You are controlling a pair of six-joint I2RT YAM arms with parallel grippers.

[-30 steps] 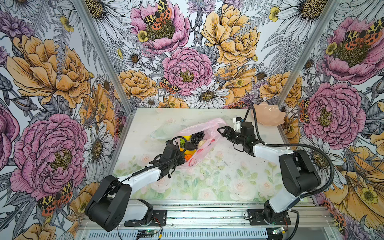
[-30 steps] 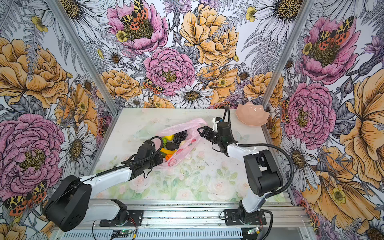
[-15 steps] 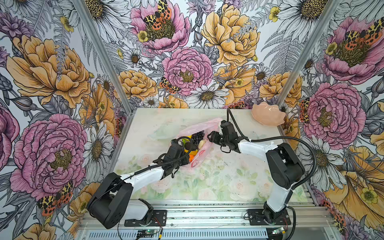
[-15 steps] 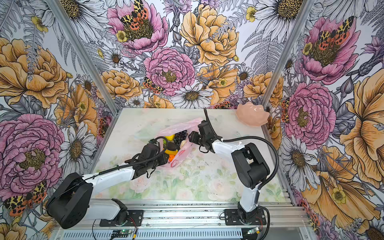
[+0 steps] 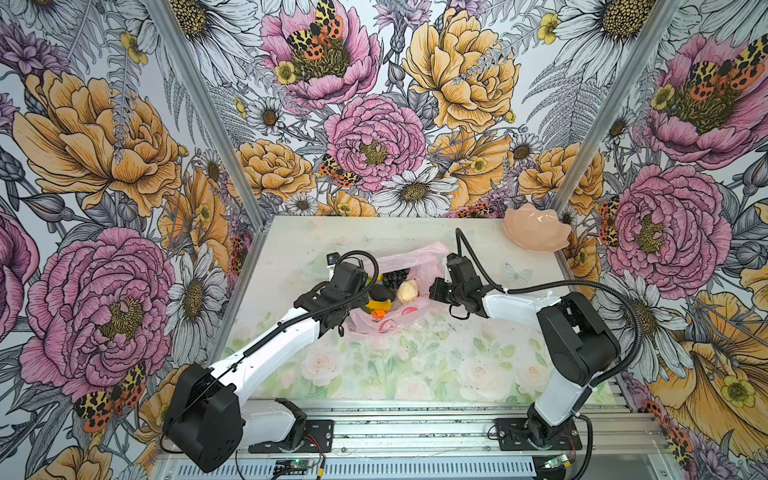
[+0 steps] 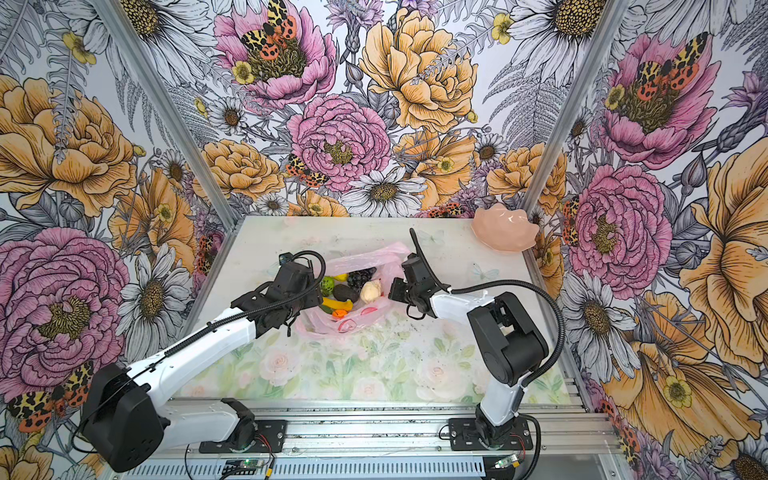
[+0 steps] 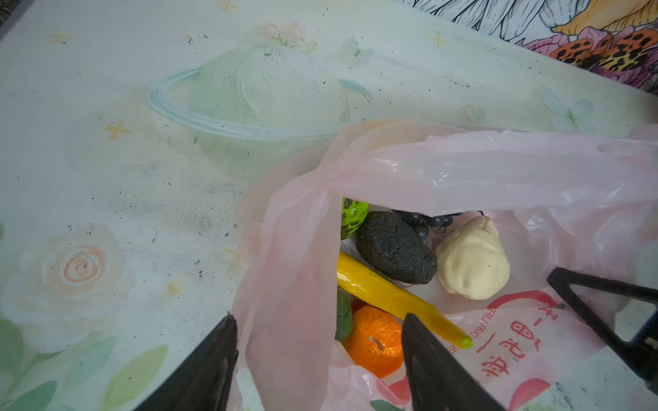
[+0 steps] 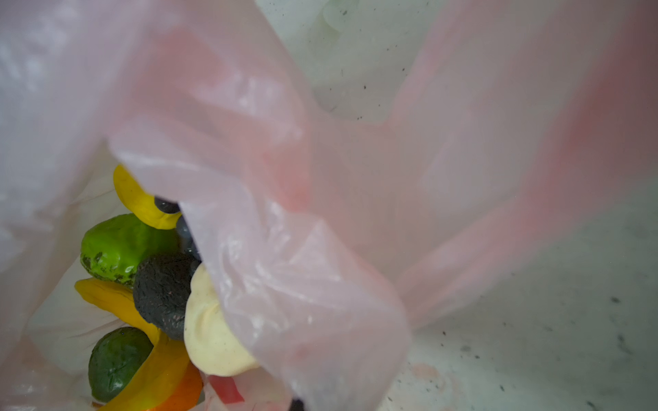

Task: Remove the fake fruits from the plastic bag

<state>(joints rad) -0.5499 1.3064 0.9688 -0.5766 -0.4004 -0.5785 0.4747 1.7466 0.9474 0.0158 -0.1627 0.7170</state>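
Fruits (image 7: 395, 249): likely light, hard, slick, grab banana (image 7: 384, 297) mid-length | plastic bag (image 7: 498, 170): flimsy, hold by rim | left tool (image 7: 318, 316) released | right tool (image 5: 434, 291) clenched on bag rim

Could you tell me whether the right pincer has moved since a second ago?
Yes. In a top view the right pincer has moved left, away from the peach bowl in the far corner, up to the plastic bag.
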